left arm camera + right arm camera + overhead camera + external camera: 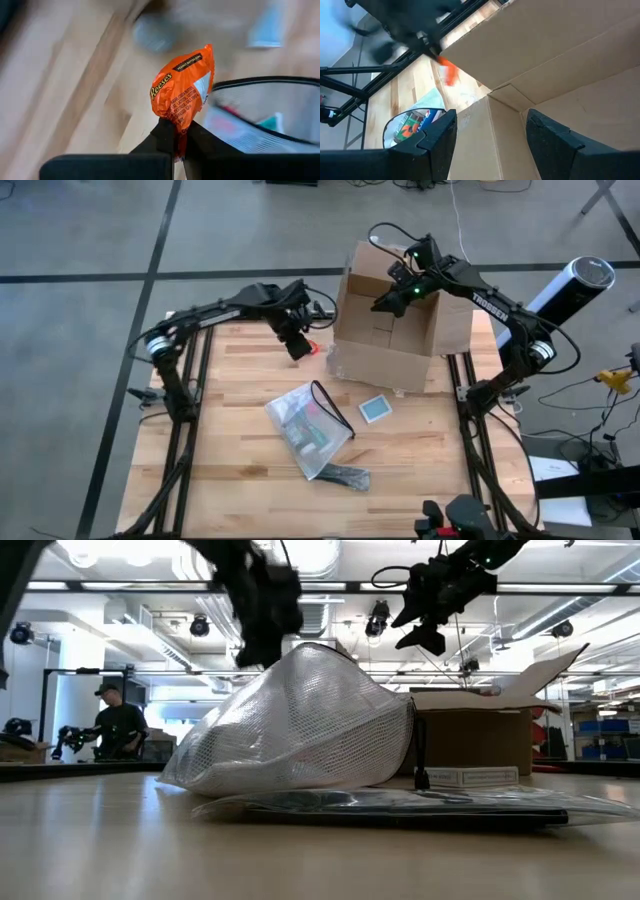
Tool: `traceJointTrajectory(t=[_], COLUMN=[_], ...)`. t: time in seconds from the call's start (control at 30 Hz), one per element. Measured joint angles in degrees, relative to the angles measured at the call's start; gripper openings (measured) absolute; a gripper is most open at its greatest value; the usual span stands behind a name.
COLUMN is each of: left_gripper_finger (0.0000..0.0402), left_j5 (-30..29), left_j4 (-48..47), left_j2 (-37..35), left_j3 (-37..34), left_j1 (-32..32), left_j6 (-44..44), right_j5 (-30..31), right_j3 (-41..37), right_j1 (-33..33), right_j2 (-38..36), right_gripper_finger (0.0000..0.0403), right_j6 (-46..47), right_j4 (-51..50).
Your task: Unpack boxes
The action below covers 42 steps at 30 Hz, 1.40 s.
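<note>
The brown cardboard box [395, 330] stands open at the far right of the wooden table, its flaps up. My right gripper [490, 135] hovers open over the box's open top [398, 295], with only the box's inner wall [560, 60] beyond its fingers. Left of the box, my left gripper [298, 346] is shut on a small orange Reese's packet [182, 87], above the table. The packet also shows as an orange blur [451, 72] in the right wrist view. My left gripper pinches the orange packet by one end [179, 131] between its two fingers. The fingers slant down from above. The rest of the packet sticks out past the fingertips, and it looks clear of the table.
A translucent mesh zip pouch [308, 425] with items inside lies at mid-table. A small blue card [376, 408] lies to its right, and a flat black item [345, 475] at its near end. In the low view a person [118, 725] stands far behind the table.
</note>
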Motion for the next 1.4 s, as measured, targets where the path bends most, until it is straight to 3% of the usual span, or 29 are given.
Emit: traceJointTrajectory(t=[0.23,0.6,0.83,1.03,1.27,1.4], left_gripper_finger=[0.0000,0.0000,0.0000,0.0000,0.0000,0.0000], left_j5=[-2.0,-3.3,-2.7,-2.9,-3.5,-0.8], left_j4=[5.0,7.1,1.7,-4.5,-5.2,-9.8], left_j2=[-6.2,0.1,2.7,3.7,3.6,3.7], left_j3=[0.1,2.1,3.9,3.9,3.9,3.9], left_j1=[-10.2,-17.6,-21.9,-23.6,-24.1,-25.5], left_j6=[14.5,20.1,29.7,32.7,33.7,36.8], right_j5=[0.0,0.0,0.0,0.0,0.0,0.0], right_j3=[0.0,0.0,0.0,0.0,0.0,0.0], right_j1=[0.0,0.0,0.5,2.1,3.8,4.2], right_j2=[0.0,0.0,0.0,0.0,0.0,0.0], right_gripper_finger=[0.0208,0.0208,0.0208,0.0208,0.0208,0.0208], right_j6=[-0.1,0.9,1.6,1.5,1.5,1.5], right_j4=[0.4,0.2,-0.1,-0.1,0.0,-0.1])
